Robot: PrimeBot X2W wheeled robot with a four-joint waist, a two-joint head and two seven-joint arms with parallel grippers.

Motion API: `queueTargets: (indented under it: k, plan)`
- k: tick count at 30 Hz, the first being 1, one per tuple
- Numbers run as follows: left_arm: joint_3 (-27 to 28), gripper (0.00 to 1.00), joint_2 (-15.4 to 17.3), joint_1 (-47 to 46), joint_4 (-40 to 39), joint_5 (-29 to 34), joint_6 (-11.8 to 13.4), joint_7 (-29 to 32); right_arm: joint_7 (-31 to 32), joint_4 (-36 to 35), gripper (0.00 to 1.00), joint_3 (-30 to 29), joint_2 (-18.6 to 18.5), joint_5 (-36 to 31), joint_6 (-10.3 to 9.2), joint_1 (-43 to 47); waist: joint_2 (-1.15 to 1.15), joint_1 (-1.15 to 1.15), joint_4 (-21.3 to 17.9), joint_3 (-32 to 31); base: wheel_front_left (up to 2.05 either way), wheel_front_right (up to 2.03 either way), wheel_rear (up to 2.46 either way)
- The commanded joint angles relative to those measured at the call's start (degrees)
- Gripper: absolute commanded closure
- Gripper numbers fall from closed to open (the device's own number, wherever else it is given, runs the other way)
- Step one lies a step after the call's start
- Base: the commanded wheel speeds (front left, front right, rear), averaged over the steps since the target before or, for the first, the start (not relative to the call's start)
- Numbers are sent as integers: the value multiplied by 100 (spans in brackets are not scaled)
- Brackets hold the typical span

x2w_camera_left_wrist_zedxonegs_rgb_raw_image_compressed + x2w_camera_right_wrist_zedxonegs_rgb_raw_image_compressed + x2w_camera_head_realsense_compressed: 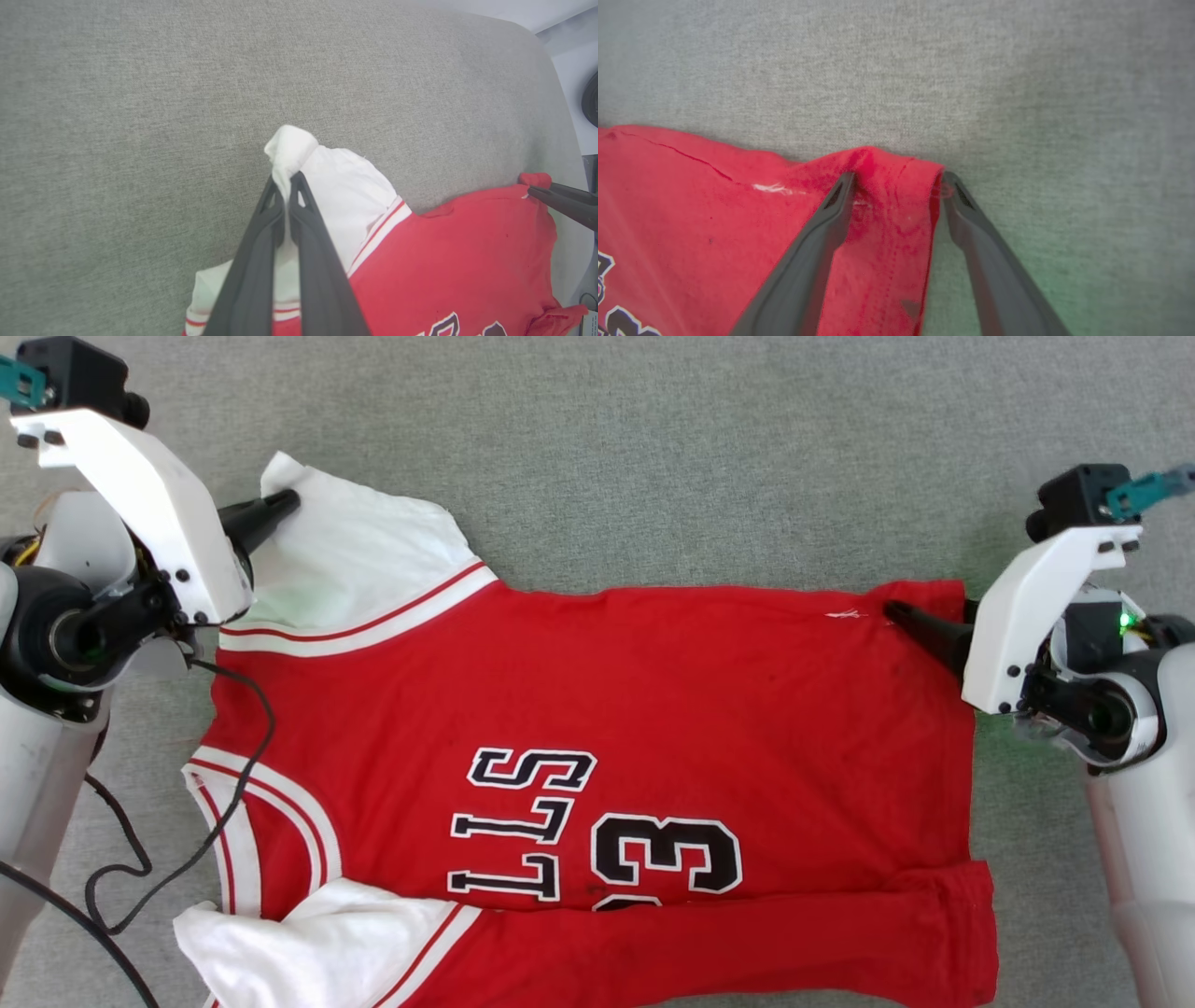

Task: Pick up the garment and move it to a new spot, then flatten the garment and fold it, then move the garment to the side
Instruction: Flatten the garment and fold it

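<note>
The garment (653, 709), a red jersey with white sleeves, black letters and "23", lies spread on the grey cloth surface (653, 448), its near edge folded up over the body. My left gripper (285, 502) is at the far left sleeve and is shut on a bunched tip of that white sleeve (292, 144), which sticks up past the left gripper (286, 179). My right gripper (896, 611) rests at the far right hem corner. In the right wrist view the right gripper (899, 179) is open, its fingers (840, 196) straddling the raised red hem corner (887, 163).
A black cable (238, 784) hangs from my left arm and crosses the jersey's collar side. The grey surface ends in a rounded edge (556, 93) in the left wrist view, with pale floor and a dark round object (591, 98) beyond. Bare grey cloth lies beyond the jersey.
</note>
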Motion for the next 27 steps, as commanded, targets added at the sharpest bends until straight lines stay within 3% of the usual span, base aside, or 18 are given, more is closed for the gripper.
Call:
queueTargets:
  k: [1, 2, 10, 14, 27]
  plan:
    - [7, 100, -1, 44, 18, -9, -22, -31, 261, 327, 93, 212, 110, -66, -4, 283, 0, 0, 10, -13, 0, 0, 0]
    - [10, 100, -14, 57, 44, -22, -41, -57, 339, 365, 100, 238, 72, -96, -4, 303, 0, 0, 20, -39, 0, 0, 0]
    - [164, 100, -15, 389, 216, -149, -146, -369, 130, -141, 100, 128, -230, -131, -3, 143, 0, 0, 76, -500, 0, 0, 0]
    - [296, 100, 55, 876, 79, -230, -153, -675, 6, -481, 100, 26, -290, -93, -3, 472, 0, 0, 136, -888, 0, 0, 0]
    - [768, 100, 6, 3908, -968, -855, 390, -1673, -89, -1297, 100, -221, -110, 38, -4, 2500, 0, 0, 335, -1953, 0, 0, 0]
